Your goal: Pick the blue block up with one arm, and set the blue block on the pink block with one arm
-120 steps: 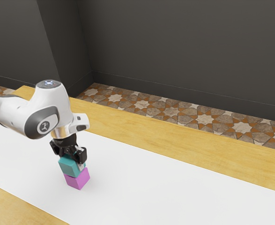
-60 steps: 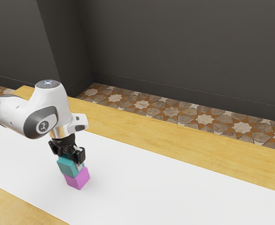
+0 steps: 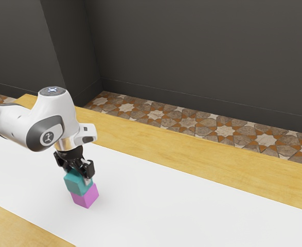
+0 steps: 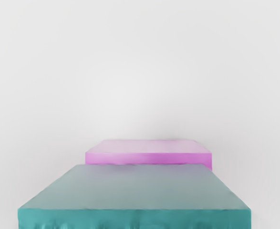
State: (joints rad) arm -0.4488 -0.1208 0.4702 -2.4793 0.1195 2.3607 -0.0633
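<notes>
Toward the exterior view's left, on the white table (image 3: 192, 206), the gripper (image 3: 77, 172) sits directly atop the blue block (image 3: 72, 182), which rests on the pink block (image 3: 85, 195). Whether it grips cannot be told. Just under the hand in the wrist view, the blue block (image 4: 135, 195) looks teal and flat-topped, and it covers the near part of the pink block (image 4: 149, 152).

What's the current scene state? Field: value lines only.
arm: comes in from the exterior view's left, over the white table surface
gripper: right at the top of the blue block; open or shut unclear
blue block: on top of the pink block, appears to touch it
pink block: on the table, under the blue block
task status: stack looks made; release not confirmed
</notes>
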